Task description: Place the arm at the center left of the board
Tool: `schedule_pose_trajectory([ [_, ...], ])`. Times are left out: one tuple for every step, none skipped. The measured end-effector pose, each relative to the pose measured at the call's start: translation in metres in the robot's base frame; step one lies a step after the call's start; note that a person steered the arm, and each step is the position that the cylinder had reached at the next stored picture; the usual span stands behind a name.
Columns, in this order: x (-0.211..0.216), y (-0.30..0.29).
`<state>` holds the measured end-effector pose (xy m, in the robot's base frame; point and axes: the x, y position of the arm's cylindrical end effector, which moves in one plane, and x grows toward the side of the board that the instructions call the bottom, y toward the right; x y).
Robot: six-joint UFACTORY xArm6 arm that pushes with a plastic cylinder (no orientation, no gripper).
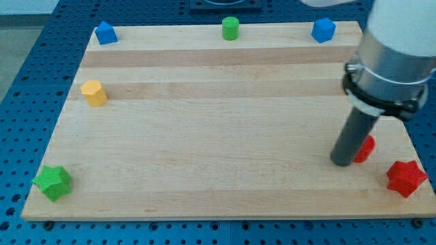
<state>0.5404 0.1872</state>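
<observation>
My tip [342, 162] rests on the wooden board [218, 136] at the view's lower right. It sits just left of a small red block [366, 148] that the rod partly hides. A red star-shaped block [407, 178] lies further right near the bottom right corner. The board's centre left is far from the tip; the nearest block there is a yellow hexagonal block [94, 93] near the left edge.
A blue block [105, 33] sits at the top left corner, a green cylinder [230, 28] at the top middle, a blue block [323, 30] at the top right. A green star-shaped block [52, 182] lies at the bottom left corner.
</observation>
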Motion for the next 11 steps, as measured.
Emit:
schedule_pose_trajectory([
  [0.0, 0.02],
  [-0.001, -0.015],
  [0.0, -0.114],
  [-0.023, -0.271],
  [-0.043, -0.324],
  [-0.043, -0.324],
  [-0.047, -0.359],
  [-0.071, -0.46],
  [-0.089, -0.491],
  [-0.152, -0.468],
  [-0.184, -0.453],
])
